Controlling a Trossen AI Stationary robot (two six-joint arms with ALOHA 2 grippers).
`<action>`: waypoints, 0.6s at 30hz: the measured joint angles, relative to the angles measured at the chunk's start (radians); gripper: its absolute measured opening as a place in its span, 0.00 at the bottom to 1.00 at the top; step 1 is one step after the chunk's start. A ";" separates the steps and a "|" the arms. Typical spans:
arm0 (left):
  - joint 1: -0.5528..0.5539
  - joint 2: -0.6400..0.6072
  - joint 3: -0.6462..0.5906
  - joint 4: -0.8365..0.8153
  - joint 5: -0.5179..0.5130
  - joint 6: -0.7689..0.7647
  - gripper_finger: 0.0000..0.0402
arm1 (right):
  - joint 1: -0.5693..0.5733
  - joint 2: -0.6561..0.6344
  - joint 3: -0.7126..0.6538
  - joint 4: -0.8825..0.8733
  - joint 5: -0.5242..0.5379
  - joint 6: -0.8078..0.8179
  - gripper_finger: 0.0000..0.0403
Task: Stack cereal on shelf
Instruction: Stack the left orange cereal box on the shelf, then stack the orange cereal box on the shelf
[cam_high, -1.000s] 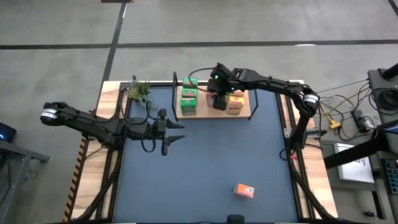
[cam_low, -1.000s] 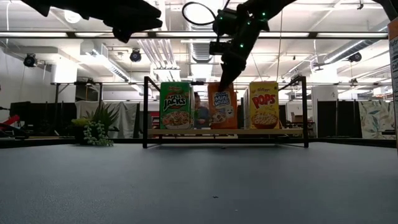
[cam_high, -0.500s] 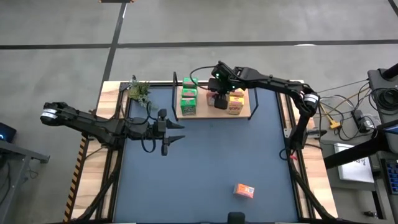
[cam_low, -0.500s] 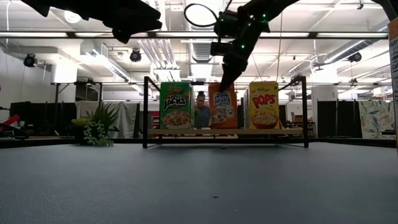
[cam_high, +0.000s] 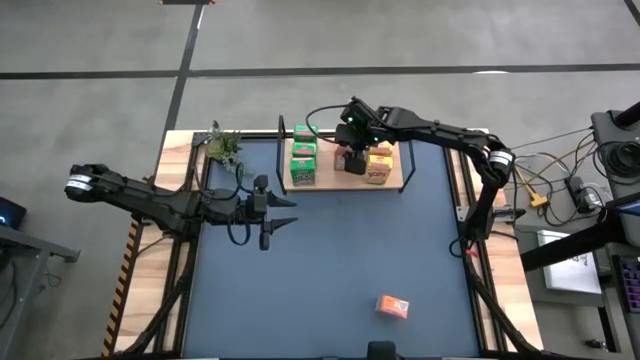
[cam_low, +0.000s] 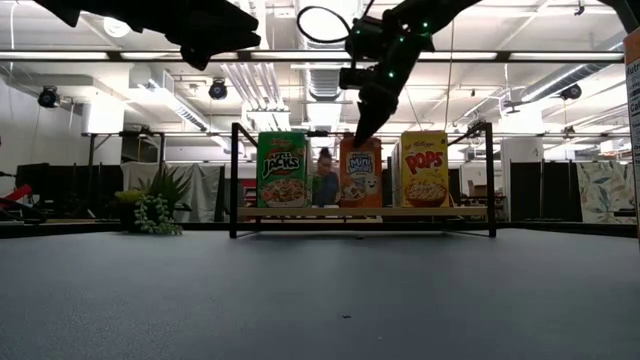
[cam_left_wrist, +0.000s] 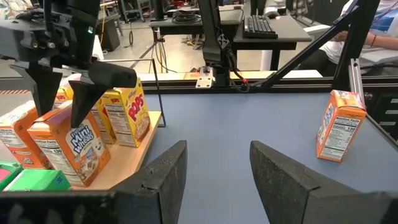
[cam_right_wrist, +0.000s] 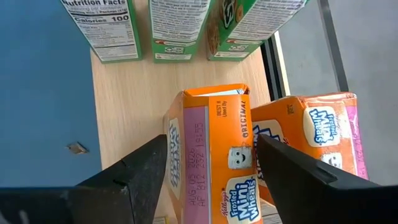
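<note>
The right gripper (cam_high: 352, 157) hangs over the middle of the shelf (cam_high: 392, 183), its fingers (cam_right_wrist: 140, 171) spread to either side of an orange Mini Wheats box (cam_right_wrist: 214, 149). In the right wrist view a sliver of gap shows between each finger and the box's broad faces, so the fingers look apart and not clamped; whether a pad touches the cardboard I cannot tell. The left gripper (cam_high: 270, 214) hovers over the left part of the desk (cam_high: 330, 270), well apart from the shelf, fingers (cam_left_wrist: 163, 180) open with nothing between them.

The desk carries a dark-blue mat with light wood along its edges. A green plastic plant (cam_high: 224, 146) sits at the far left corner. In the low view the room behind is a workshop with ceiling lights, ducts and dark racks, and a person (cam_low: 324, 182) shows between the boxes.

On the shelf the orange box stands upright in the middle, long axis vertical, printed front facing the low camera. The green boxes (cam_high: 303, 158) stand in a row to its left and the yellow Pops boxes (cam_high: 378, 165) to its right, all upright. A second orange box (cam_right_wrist: 317, 134) is just behind the first. One more orange box (cam_high: 392, 307) stands alone near the desk's front edge, turned a little askew.
</note>
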 joint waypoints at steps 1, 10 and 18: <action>0.000 0.000 0.000 0.000 0.000 0.000 0.40 | 0.000 -0.002 0.001 -0.001 0.000 0.001 0.59; 0.000 0.000 0.000 -0.002 0.000 -0.003 0.40 | 0.016 -0.010 0.100 -0.078 0.000 0.031 0.57; 0.000 0.000 0.000 -0.009 0.000 -0.004 0.40 | 0.116 -0.010 0.226 -0.206 -0.010 0.106 0.49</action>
